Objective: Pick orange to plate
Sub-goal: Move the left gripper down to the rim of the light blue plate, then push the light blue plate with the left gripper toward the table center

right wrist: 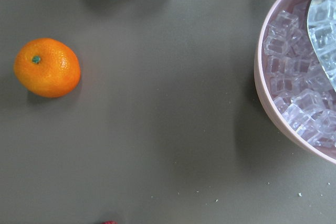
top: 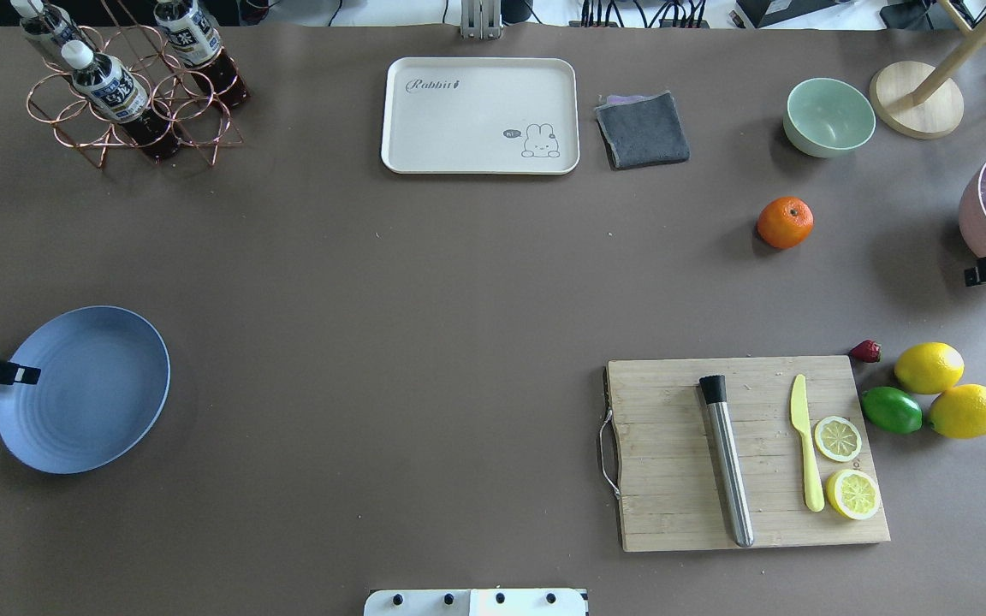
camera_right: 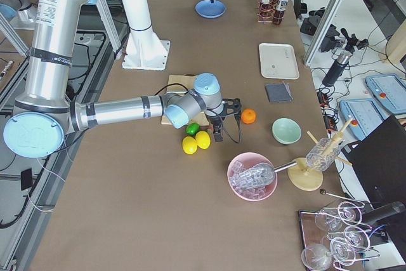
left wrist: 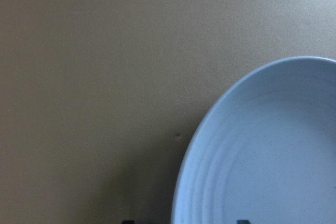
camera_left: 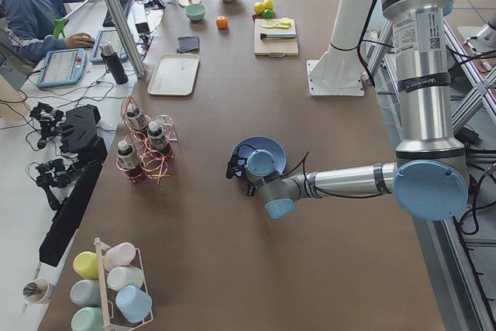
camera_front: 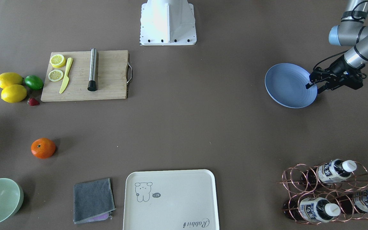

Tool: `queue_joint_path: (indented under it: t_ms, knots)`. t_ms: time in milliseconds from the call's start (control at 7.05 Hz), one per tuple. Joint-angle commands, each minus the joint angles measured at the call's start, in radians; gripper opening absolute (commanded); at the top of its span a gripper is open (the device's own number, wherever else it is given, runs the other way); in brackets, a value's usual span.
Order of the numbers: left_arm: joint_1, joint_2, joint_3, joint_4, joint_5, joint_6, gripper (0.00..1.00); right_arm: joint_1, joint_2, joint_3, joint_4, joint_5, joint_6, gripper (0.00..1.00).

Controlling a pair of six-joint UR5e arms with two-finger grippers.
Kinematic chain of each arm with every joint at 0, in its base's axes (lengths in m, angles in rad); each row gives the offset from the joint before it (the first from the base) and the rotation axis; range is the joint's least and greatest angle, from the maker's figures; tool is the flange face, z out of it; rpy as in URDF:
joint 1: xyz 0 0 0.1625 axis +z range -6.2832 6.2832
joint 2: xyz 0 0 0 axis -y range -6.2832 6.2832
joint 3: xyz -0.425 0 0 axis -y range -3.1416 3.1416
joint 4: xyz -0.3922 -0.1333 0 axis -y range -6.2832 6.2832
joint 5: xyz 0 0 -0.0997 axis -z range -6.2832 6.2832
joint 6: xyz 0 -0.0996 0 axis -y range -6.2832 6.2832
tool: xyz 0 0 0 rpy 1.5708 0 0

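Orange (camera_front: 43, 148), stem spot upward

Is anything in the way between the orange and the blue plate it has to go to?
Nothing visible is. From the orange to the plate, the straight path crosses only bare table. The cutting board lies nearer the robot than that path, and the tray lies farther away.

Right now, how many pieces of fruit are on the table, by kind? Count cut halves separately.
Orange: 1
Whole lemons: 2
Lime: 1
Strawberry: 1
Lemon halves: 2
Total: 7
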Motion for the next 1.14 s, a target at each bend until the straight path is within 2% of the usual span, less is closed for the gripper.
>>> queue_joint_path:
  t_ms: [0, 142, 568, 709, 851, 993]
  knots:
    - [0.001, 0.0, -0.009, -0.005, -0.001, -0.005, 0.09, 0.0, 0.0, 0.0, 0.0, 0.0, 0.0, 1.0]
    - [0.0, -0.003, -0.011, -0.024, -0.003, -0.008, 0.0, 0.0, 0.0, 0.0, 0.0, 0.0, 0.0, 1.0]
    - [-0.002, -0.023, -0.049, -0.028, -0.017, -0.046, 0.0, 0.001, -0.002, 0.0, 0.0, 0.001, 0.0, 1.0]
    - [-0.002, -0.066, -0.066, -0.025, -0.015, -0.125, 0.0, 0.0, -0.002, 0.001, 0.0, 0.003, 0.001, 1.0]
    - [0.001, -0.163, -0.066, -0.017, -0.009, -0.267, 0.0, 0.0, -0.002, 0.0, 0.0, 0.003, 0.001, 1.0]
    - [0.054, -0.261, -0.062, -0.006, 0.0, -0.369, 0.0, 0.0, -0.002, 0.0, 0.0, 0.004, 0.001, 1.0]
